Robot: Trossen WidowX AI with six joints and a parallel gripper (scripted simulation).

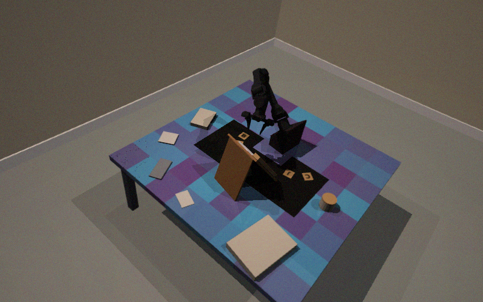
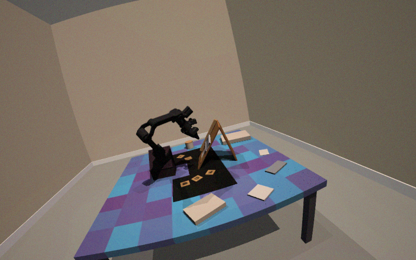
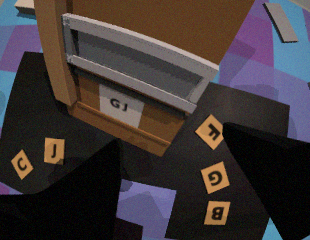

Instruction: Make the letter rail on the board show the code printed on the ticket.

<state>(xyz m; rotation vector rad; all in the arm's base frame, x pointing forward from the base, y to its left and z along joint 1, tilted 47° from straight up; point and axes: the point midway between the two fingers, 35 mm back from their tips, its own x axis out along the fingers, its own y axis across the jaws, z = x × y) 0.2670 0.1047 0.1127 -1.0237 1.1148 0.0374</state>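
- Beige walls and a grey floor surround a table patched in blue, teal and purple.
- On it lies a black mat, with a brown board leaning on it like an easel.
- Across the board's face runs a grey letter rail; no tile shows in it.
- Below the rail, the white ticket reads "GJ".
- To one side of the board in the wrist view, the C tile and J tile lie near each other on the mat.
- On the other side, the F tile, G tile and B tile form a loose row.
- The black gripper hangs above the mat in front of the board, its fingers parted and nothing between them.
- A round container with an orange-tan top stands beside the mat.
- Pale slabs and a grey one lie elsewhere on the table.
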